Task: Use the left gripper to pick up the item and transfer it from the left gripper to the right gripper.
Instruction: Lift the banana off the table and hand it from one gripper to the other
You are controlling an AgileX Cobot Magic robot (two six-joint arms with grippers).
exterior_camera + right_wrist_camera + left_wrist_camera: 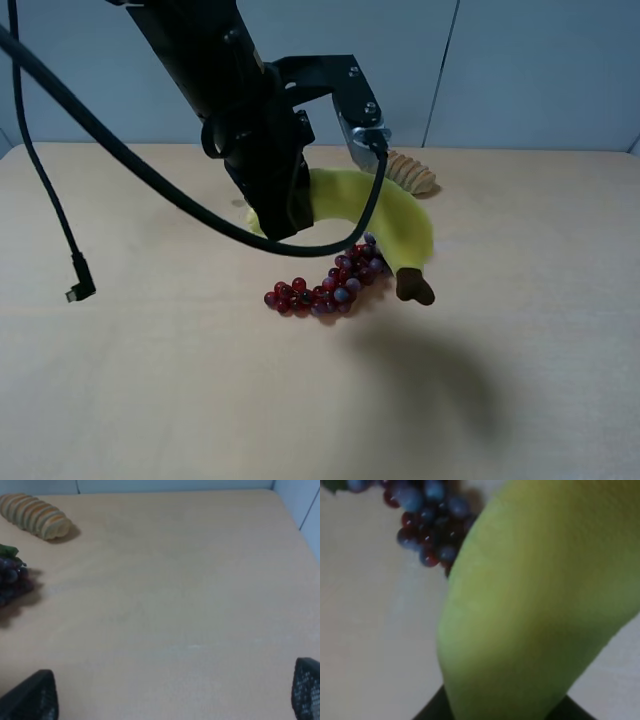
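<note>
Overhead, the left gripper (285, 215) is clamped on one end of the banana (400, 225), holding it clear of the table (150, 400) above the grape bunch (320, 290). The stem end hangs free toward the right, probably so the other arm can take it. In the left wrist view, yellow skin fills the frame, seated between the jaws. In the right wrist view, the right gripper (168, 692) has its fingers spread wide, holding nothing, with the banana out of sight.

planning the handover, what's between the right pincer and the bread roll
Only bare table separates right pincer and bread roll, seen in the right wrist view.
</note>
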